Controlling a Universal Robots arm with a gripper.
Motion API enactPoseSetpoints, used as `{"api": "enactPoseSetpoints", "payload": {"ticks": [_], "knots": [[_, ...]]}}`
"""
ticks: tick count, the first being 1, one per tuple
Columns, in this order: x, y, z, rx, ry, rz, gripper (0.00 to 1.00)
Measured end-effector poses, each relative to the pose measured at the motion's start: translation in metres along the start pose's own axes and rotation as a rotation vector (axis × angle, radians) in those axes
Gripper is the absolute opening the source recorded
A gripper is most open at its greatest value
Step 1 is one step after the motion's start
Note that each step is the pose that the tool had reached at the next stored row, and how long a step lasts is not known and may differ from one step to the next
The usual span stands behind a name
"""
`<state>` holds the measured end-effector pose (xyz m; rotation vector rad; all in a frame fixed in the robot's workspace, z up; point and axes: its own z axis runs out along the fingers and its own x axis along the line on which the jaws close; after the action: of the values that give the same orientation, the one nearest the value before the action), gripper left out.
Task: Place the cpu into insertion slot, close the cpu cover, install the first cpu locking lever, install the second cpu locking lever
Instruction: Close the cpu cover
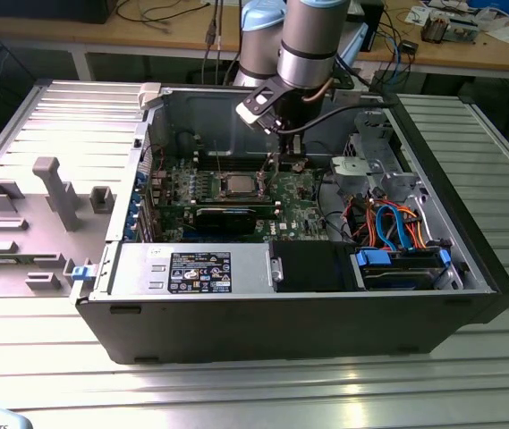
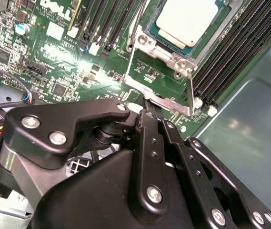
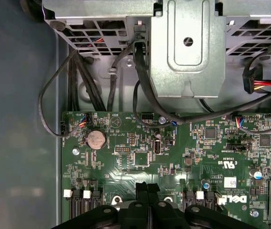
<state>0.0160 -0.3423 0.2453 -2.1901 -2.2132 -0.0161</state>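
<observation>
The cpu (image 2: 187, 21) sits in the insertion slot (image 2: 166, 48). The gripper (image 2: 147, 101), clenched, hangs just beside that slot's metal rim.

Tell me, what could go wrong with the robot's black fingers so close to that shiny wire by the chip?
The black fingers sit right by the thin silvery wire lever; a slip might scrape the green motherboard underneath. The lever runs beside the long black memory slots, so it could snag there. A bump might also nudge the pale silver square cpu.
</observation>
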Motion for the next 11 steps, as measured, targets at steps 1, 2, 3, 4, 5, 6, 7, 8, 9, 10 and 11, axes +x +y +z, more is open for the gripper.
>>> {"api": "enactPoseSetpoints", "payload": {"ticks": [1,2,3,4,5,6,7,8,9,10,11], "knots": [[0.0,-0.0022,0.0,0.0,0.0003,0.0,0.11],[0.0001,-0.0036,0.0001,0.0,0.0009,0.0,0.11],[0.0001,-0.0051,0.0,-0.0001,0.0024,0.0,0.11],[0.0001,-0.0058,0.0,-0.0002,0.0036,0.0,0.11],[0.0002,-0.0066,0.0,-0.0002,0.0043,0.0,0.11],[0.0001,-0.0087,-0.0001,-0.0001,0.005,0.0,0.11],[0.0001,-0.01,-0.0001,-0.0001,0.0054,0.0,0.11],[0.0001,-0.0112,0.0,-0.0001,0.0056,0.0,0.11],[0.0001,-0.0126,0.0,0.0,0.0056,0.0,0.11],[0.0001,-0.0142,0.0001,0.0,0.0058,0.0,0.11],[0.0001,-0.0148,0.0003,0.0,0.0062,0.0,0.11]]}}
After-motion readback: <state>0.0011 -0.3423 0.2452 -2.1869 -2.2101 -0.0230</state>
